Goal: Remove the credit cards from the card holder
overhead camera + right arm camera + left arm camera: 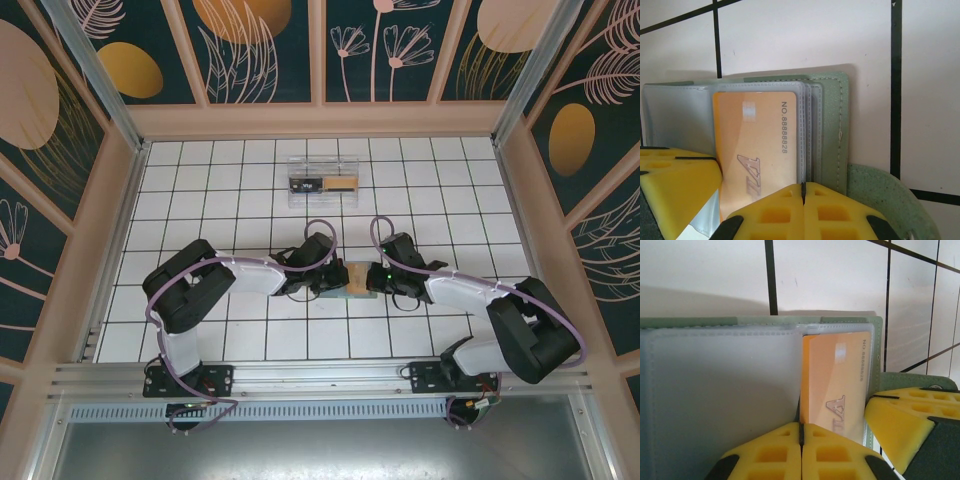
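Left claw (326,281), right claw (376,279) flank card holder (351,276) — clear box (323,184) beyond.

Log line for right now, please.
left gripper: shut on orange card's edge | right gripper: shut on card holder | orange card: inside clear sleeve | clear box: far side

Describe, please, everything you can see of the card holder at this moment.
The card holder is between the two arms, near the middle of the tiled table. It is open: a dull green cover with stitched edges, and several clear plastic sleeves inside. One sleeve holds an orange credit card printed NO.88888828; the sleeve beside it looks empty. The left gripper appears shut on the orange card's left edge, and the right gripper on the right edge of the sleeves.
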Robot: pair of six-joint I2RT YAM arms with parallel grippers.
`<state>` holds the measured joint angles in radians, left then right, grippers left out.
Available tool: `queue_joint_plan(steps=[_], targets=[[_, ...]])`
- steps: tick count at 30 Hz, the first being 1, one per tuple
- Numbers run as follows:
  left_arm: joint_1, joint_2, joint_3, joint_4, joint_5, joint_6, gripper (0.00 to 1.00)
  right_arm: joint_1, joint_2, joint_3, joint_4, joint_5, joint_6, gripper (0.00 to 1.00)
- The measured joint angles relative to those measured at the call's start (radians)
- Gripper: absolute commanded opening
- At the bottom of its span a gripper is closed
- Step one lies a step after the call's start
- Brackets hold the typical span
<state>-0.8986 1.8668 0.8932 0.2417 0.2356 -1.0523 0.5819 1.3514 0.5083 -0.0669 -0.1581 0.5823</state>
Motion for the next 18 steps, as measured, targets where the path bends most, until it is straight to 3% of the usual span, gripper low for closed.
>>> queue_joint_plan(steps=[18], targets=[[0.002, -0.048, -0.051, 0.006, -0.012, -0.008, 0.0, 0.0, 0.007, 0.0, 0.012, 0.0, 0.003, 0.0]])
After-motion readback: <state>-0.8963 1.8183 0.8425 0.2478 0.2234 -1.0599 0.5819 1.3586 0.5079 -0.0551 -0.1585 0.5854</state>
